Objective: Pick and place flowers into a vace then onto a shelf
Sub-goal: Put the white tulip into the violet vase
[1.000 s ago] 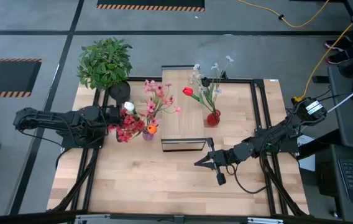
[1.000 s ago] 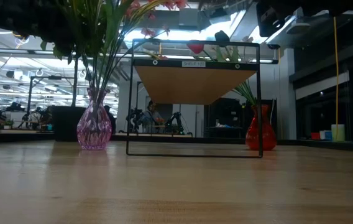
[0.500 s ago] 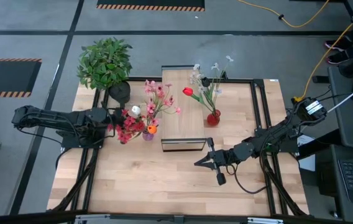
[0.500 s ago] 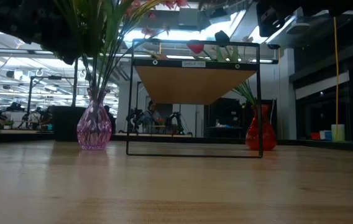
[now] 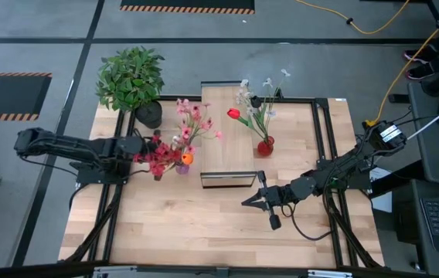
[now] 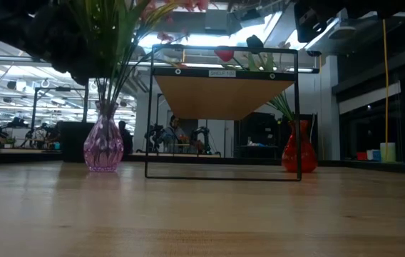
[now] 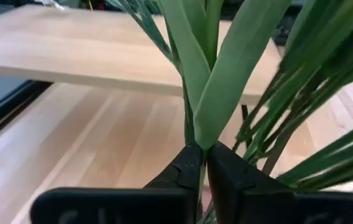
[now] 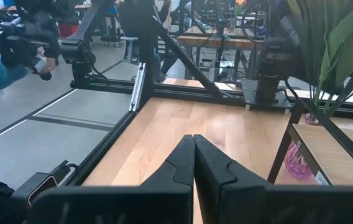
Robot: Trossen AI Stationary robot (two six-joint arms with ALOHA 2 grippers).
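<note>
A pink glass vase (image 5: 182, 167) (image 6: 103, 143) stands on the table left of the shelf (image 5: 223, 131) and holds several flowers (image 5: 192, 120) with pink, red and orange blossoms. My left gripper (image 5: 144, 148) is at this bunch from the table's left, shut on a green stalk (image 7: 200, 177). A red vase (image 5: 265, 145) (image 6: 299, 151) with more flowers (image 5: 254, 100) stands by the shelf's right side. My right gripper (image 5: 252, 199) (image 8: 193, 155) hangs shut and empty in front of the shelf's near end. My left gripper pinches one thin green stalk (image 7: 199, 180) between its two fingertips, coming nearly level from the table's left. Long green leaves (image 7: 226, 81) rise beyond the fingers. The fingers hide the stalk's lower part, and which blossom it carries cannot be told.
A bushy green potted plant (image 5: 131, 77) stands at the far left corner, just behind my left arm. The shelf's black frame legs (image 6: 149, 114) stand on the table mid-way. Bare wooden tabletop (image 5: 196, 224) lies along the near side.
My left gripper has moved toward the table's right, down into the bunch at the pink vase, tipping downward. The white blossom it carried has sunk among the flowers but can still be seen. The pink vase has shifted slightly toward the table's left.
</note>
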